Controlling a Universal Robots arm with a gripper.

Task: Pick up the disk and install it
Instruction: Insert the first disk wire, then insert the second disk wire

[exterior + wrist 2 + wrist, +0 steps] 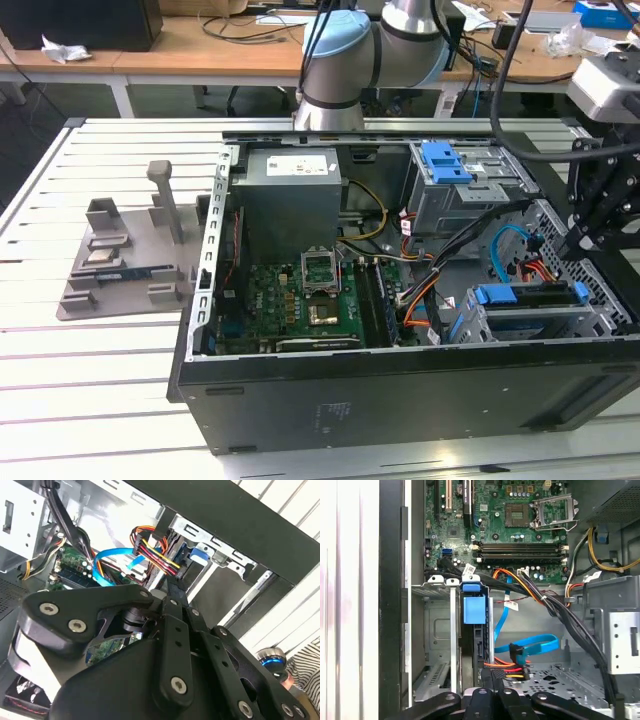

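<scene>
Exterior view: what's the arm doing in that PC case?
The robot arm's gripper hangs over the open computer case, at the exterior view's right, just above the disk. The disk, with its blue rails, sits slotted in the drive cage by the case wall. Whether the gripper has hold of it cannot be told. The motherboard and power supply lie untouched.

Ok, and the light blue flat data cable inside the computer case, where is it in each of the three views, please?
Exterior view: the blue data cable arcs toward the exterior view's right, below the upper drive cage.
Second wrist view: it arches beside the orange, red and yellow wire bundle.
First wrist view: it lies looped beside the black cable bundle.
Shared landmark: the green motherboard.
</scene>
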